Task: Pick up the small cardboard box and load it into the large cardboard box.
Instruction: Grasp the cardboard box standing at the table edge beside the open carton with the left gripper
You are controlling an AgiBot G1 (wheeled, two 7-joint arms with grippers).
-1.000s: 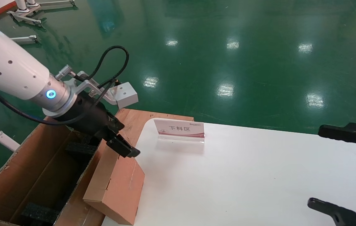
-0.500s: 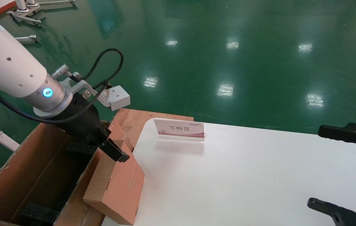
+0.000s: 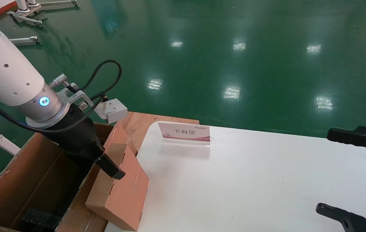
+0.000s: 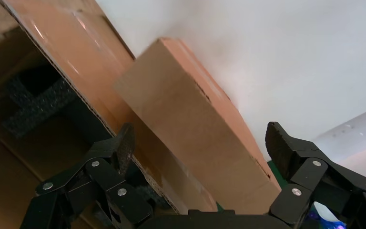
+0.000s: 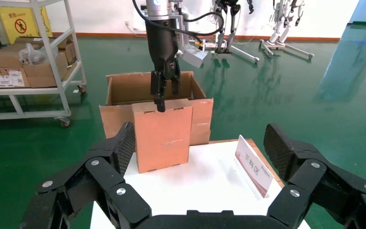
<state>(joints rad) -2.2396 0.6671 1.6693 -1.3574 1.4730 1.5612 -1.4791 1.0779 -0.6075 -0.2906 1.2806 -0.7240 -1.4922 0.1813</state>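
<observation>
Head view. The plain brown, flat rectangular small cardboard box [image 3: 121, 190] stands upright on the edge of the white bench [image 3: 260, 180], next to the wall of the big brown corrugated large cardboard box [image 3: 24, 180]. The left claw [image 3: 107, 166] sits at about the middle of the small box's top, one black finger showing over the top edge. From here I cannot tell whether it grips. The right claw [image 3: 353, 174] is parked wide open, well away across the bench. A pink-and-white acrylic sign [image 3: 184, 132] stands beyond the small box.

Left wrist view. The left claw [image 4: 200, 145] is spread wide, fingers either side of the small box [image 4: 195, 124] and not touching it. Black foam blocks [image 4: 33, 102] lie inside the large box beside it.

Right wrist view. The left claw [image 5: 164, 93] hangs directly above the small box's [image 5: 163, 134] top edge, with the large box [image 5: 124, 93] behind.

Risk, as I judge it: the box stands on a narrow base. A finger landing on the top edge rather than straddling it could push it off the bench or down between bench and carton. A corner grip could let it swing when lifted and catch the carton's flap.

Against a second ago: the left claw has come down and drawn back along the small box. The box itself has not shifted.
</observation>
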